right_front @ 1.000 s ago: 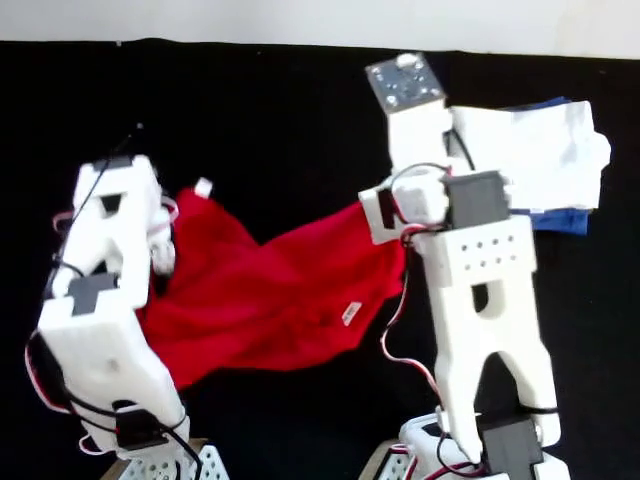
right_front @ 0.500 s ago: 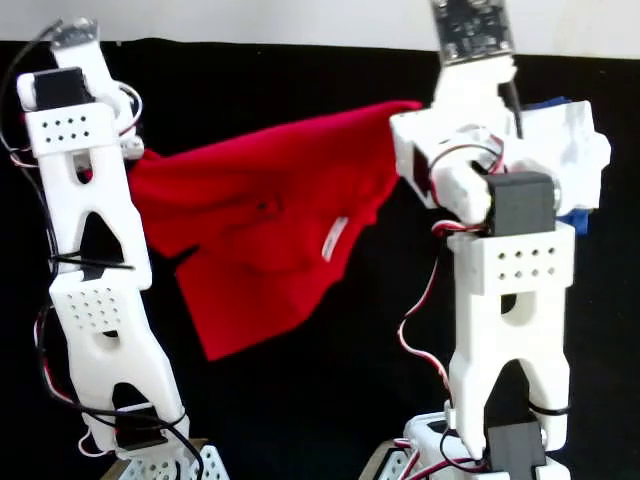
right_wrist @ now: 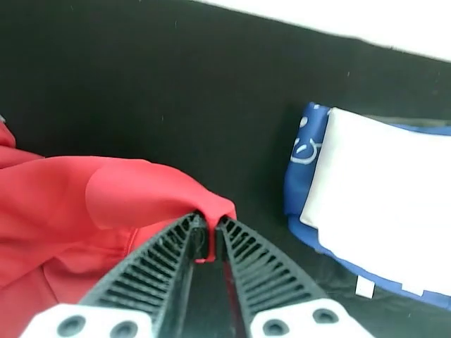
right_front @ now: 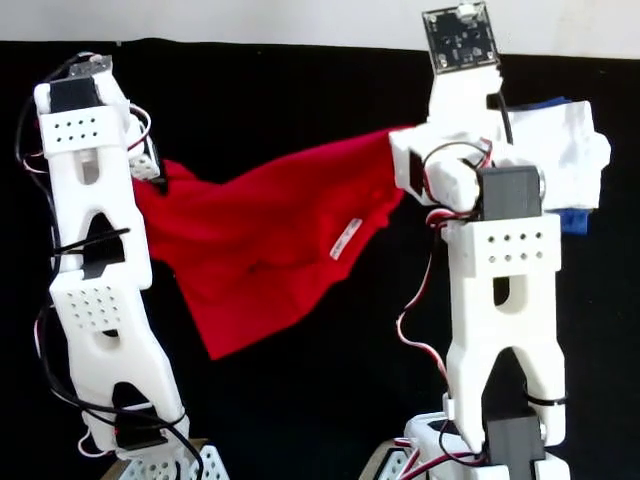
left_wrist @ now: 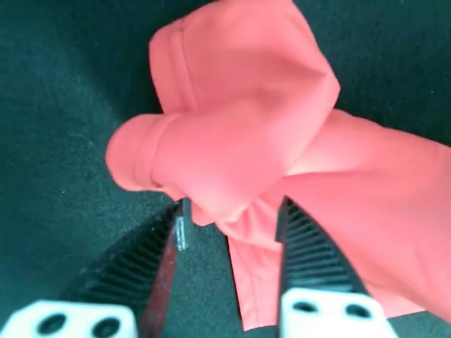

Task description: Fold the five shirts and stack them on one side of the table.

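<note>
The left tool (left_wrist: 232, 209) is open and the right tool (right_wrist: 209, 225) clenches an edge of a red fabric shirt (right_front: 270, 240), holding it aloft above the black desk (right_front: 300, 100), seemingly to spread it for folding beside the folded white-and-blue stack (right_front: 560, 160).

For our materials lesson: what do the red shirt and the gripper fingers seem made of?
The red shirt: soft matte fabric, possibly cotton; it drapes and creases. The gripper fingers: matte black plastic, seemingly; rigid, with ridged faces.
</note>
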Available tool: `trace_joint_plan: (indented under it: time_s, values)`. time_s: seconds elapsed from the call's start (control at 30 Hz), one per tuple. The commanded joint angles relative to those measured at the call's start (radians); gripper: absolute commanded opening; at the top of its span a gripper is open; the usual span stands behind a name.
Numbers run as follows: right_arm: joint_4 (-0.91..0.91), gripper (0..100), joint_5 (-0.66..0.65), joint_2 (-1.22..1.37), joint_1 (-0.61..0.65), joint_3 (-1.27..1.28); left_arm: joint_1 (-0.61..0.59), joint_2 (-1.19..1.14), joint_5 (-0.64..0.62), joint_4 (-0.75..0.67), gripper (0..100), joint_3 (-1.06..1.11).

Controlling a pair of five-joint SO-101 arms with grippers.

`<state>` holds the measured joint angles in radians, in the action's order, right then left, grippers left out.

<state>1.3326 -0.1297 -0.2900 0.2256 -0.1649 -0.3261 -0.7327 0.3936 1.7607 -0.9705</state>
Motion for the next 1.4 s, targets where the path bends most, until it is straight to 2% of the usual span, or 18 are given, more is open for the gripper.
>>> trace_joint_plan:
  time_s: [0.0, 0.1, 0.2, 0.4, 0.5, 0.63, 0.8, 1.1, 1.33, 1.37]
  values:
    - [0.004, 0.5, -0.011, 0.001, -0.015, -0.001, 0.001, 0.104, -0.008, 0.014, 22, 0.004]
    - [0.004, 0.5, -0.011, 0.004, -0.015, -0.001, 0.012, 0.239, -0.008, 0.014, 22, 0.068]
    - [-0.002, 0.5, -0.011, 0.005, -0.015, -0.001, 0.048, 0.409, -0.008, 0.015, 22, 0.223]
    - [-0.005, 0.5, -0.011, 0.005, -0.013, -0.001, 0.236, 0.734, -0.005, 0.003, 22, 0.779]
    - [-0.005, 0.5, -0.011, 0.005, -0.013, -0.001, 0.297, 0.800, -0.006, -0.137, 22, 1.017]
    - [0.001, 0.5, -0.011, 0.005, -0.013, -0.001, 0.298, 0.774, -0.005, -0.365, 22, 1.214]
    - [0.004, 0.5, -0.011, 0.004, -0.013, -0.001, 0.297, 0.628, -0.006, -0.485, 22, 1.253]
    - [0.004, 0.5, -0.011, 0.004, -0.013, -0.001, 0.283, 0.389, -0.009, -0.499, 21, 1.125]
    - [0.004, 0.5, -0.011, 0.005, -0.013, 0.001, 0.263, 0.383, -0.009, -0.499, 1, 1.059]
    - [0.004, 0.5, -0.011, 0.005, -0.013, 0.001, 0.263, 0.383, -0.009, -0.499, 1, 1.052]
